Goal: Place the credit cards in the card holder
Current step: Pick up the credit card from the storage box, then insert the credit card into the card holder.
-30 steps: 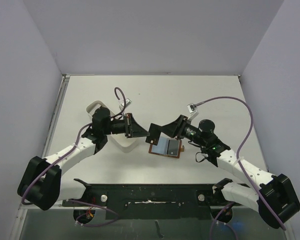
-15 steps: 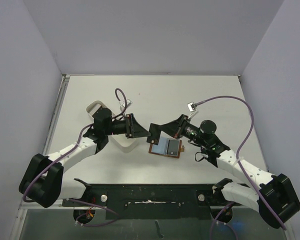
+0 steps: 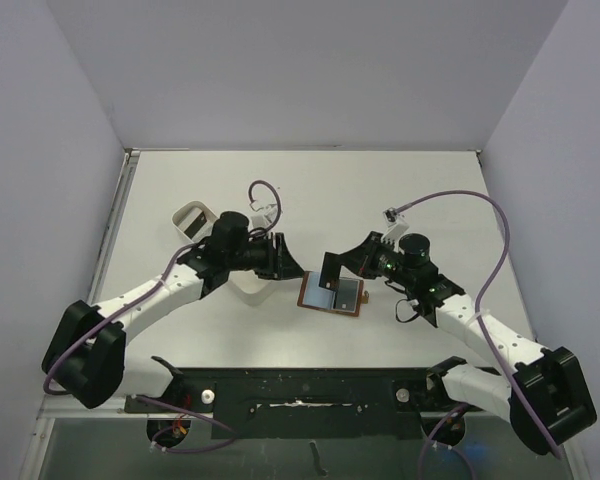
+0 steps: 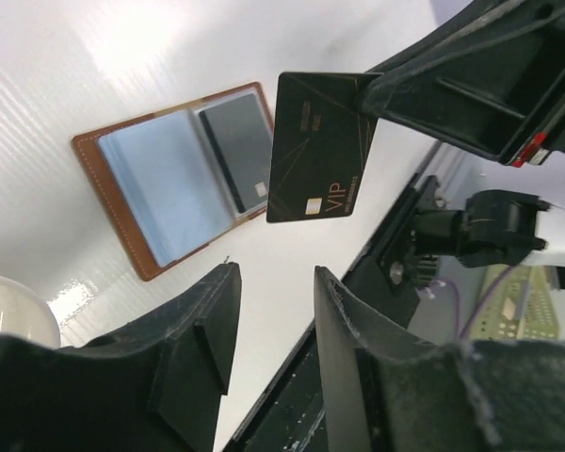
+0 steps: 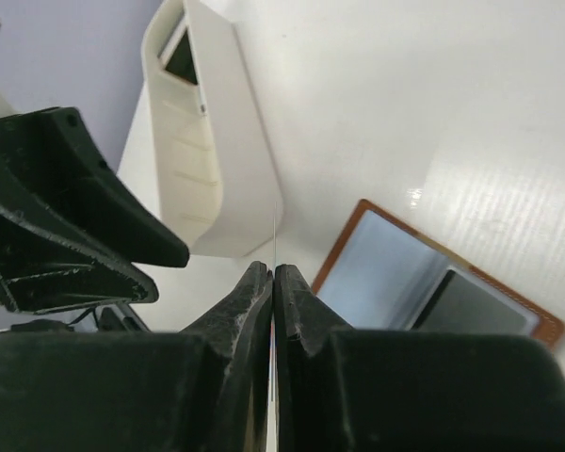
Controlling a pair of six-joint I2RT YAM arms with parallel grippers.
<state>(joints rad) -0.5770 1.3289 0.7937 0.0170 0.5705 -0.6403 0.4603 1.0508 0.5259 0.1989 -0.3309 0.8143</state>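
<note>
White table (image 3: 400, 190) | right gripper (image 5: 273, 275) pinches black card (image 4: 318, 146) above card holder (image 4: 160, 193) | left gripper (image 4: 271, 301) facing it, parted

top view overhead, both wrist views close, sharing card holder (image 3: 318, 297)

The only legible marking is the gold lettering "VIP" on the dark card (image 4: 318, 146), which is clamped between the closed fingers of the right pincer (image 5: 271, 282). The lettering stands near the card corner far from the clamped edge, beside a small pale square. Finer gold lines next to "VIP" and toward the opposite end of that face are too small to read, and the grey card (image 4: 237, 151) in the card holder (image 4: 105, 188) beneath that pincer shows only a small pale mark.
</note>
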